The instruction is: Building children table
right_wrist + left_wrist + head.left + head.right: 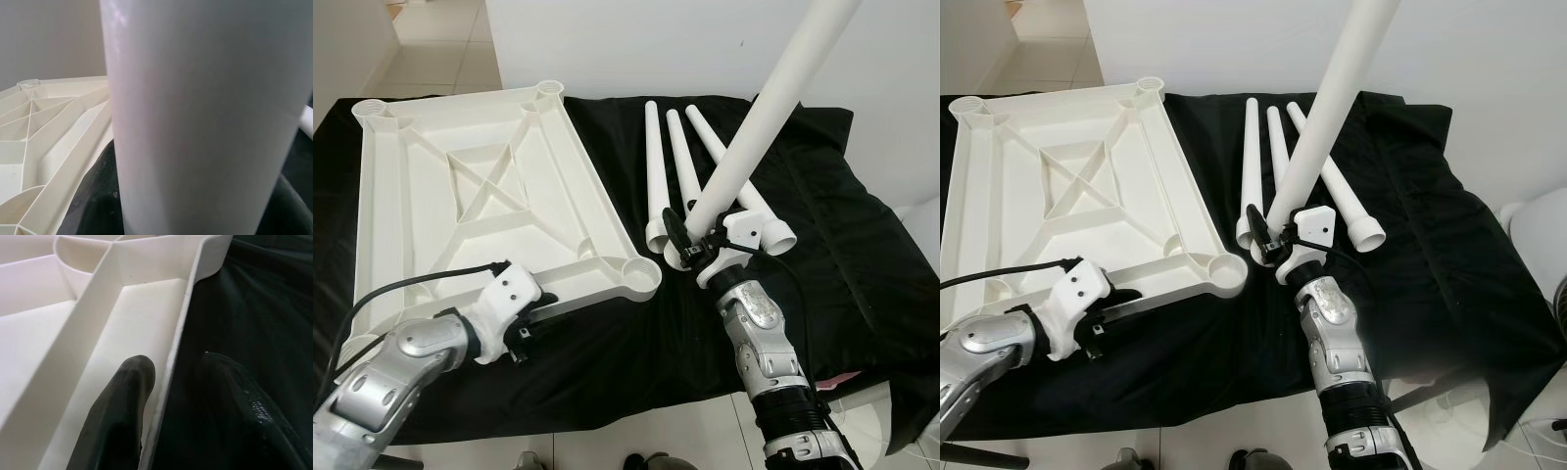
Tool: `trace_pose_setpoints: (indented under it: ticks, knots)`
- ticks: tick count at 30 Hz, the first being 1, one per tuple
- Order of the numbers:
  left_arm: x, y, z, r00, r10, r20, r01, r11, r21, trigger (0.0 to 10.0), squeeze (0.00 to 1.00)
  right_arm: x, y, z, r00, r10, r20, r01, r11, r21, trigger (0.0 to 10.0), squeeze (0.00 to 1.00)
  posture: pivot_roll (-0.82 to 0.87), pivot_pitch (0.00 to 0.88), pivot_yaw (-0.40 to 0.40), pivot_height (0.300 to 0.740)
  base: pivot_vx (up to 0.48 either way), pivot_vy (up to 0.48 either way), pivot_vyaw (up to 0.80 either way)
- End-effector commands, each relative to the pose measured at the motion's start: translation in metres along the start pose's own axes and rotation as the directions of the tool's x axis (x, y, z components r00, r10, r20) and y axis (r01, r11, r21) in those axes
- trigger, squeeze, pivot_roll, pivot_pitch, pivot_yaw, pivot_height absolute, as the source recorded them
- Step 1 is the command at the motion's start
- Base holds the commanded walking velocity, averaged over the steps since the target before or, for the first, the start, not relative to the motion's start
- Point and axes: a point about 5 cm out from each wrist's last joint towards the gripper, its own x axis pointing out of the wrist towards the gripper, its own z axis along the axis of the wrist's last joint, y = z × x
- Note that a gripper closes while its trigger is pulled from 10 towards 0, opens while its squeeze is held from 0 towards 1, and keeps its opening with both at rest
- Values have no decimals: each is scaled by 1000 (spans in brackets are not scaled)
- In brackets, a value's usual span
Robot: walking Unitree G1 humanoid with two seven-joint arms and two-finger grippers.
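Note:
A white plastic table top (411,196) lies upside down on a black cloth, its ribs and corner sockets facing up. My left gripper (546,305) is open around its near rim (168,362), one finger (122,401) inside the rim and the other outside. Three white legs (680,162) lie side by side on the cloth to the right of the top. My right gripper (705,243) is shut on the thick end of a fourth leg (773,98), which tilts up and to the right. That leg (205,117) stands close in the right wrist view, with the table top (54,127) beyond it.
The black cloth (862,255) covers the whole work surface and hangs over its front edge. A white wall stands behind, and tiled floor (656,431) shows in front. A white rounded object (1538,245) stands at the far right. The nearest corner socket (636,276) is close to the held leg's end.

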Motion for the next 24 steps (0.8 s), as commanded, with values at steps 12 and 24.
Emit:
trace_pose_setpoints:
  ticks: [12, 24]
  knots:
    - [17, -5, -2, 999, -19, -30, 20, 999, 36, 10000, 0, 2, 0, 2, 1000, 2, 16, -1, 1000, -12, 10000, 0, 11, 134, -43, 740, 0, 0, 0]
    - [36, -8, 8, 1000, -1, 2, 1, 999, 51, 10000, 0, 2, 1, 2, 1000, -4, 17, 4, 1000, -11, 10000, 0, 6, 134, -32, 740, 0, 0, 0]
